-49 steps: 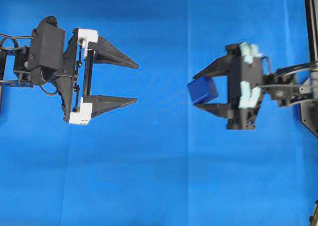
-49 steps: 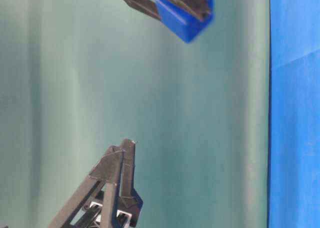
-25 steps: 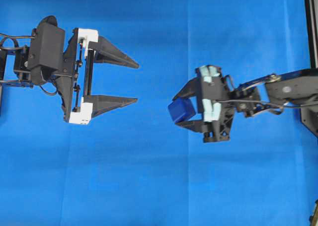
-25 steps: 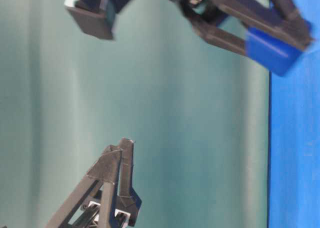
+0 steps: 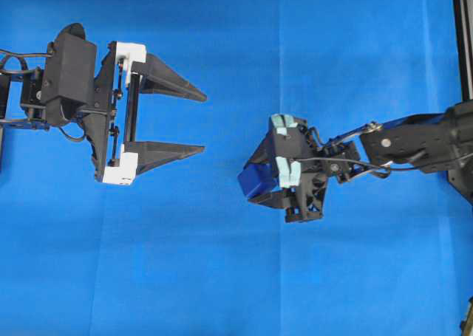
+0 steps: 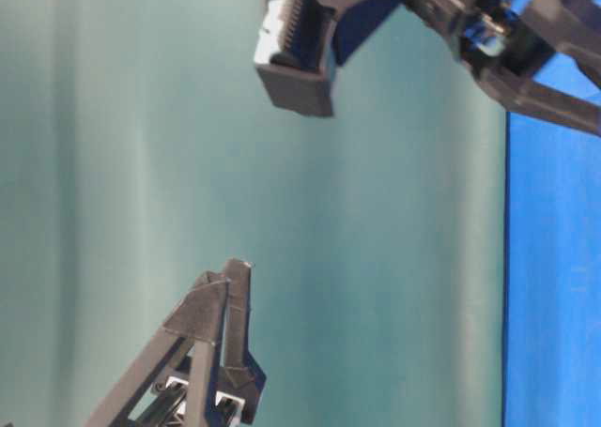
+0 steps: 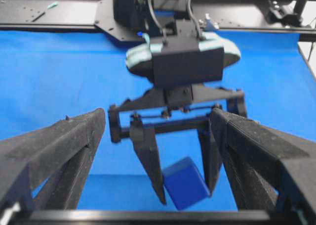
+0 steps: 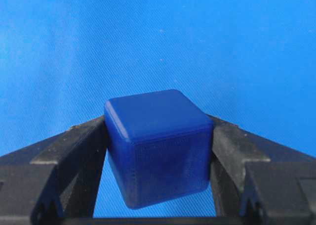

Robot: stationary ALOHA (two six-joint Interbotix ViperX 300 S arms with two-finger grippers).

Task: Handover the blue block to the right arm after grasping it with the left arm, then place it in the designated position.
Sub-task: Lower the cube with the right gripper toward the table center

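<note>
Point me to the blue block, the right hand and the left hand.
blue block (image 8: 157, 146): right wrist view, front face of the cube.
right hand (image 5: 260, 179): overhead view, between its fingertips, on the block.
left hand (image 5: 204, 123): overhead view, gap between its open fingertips.

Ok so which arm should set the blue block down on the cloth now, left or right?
Right. The right gripper is shut on the blue block, fingers pressed to both sides, above the cloth. The left gripper hangs open and empty, off to the side.

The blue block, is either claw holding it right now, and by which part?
The right claw holds the blue block, its fingers pressed on two opposite side faces. The left claw is open and empty.
</note>
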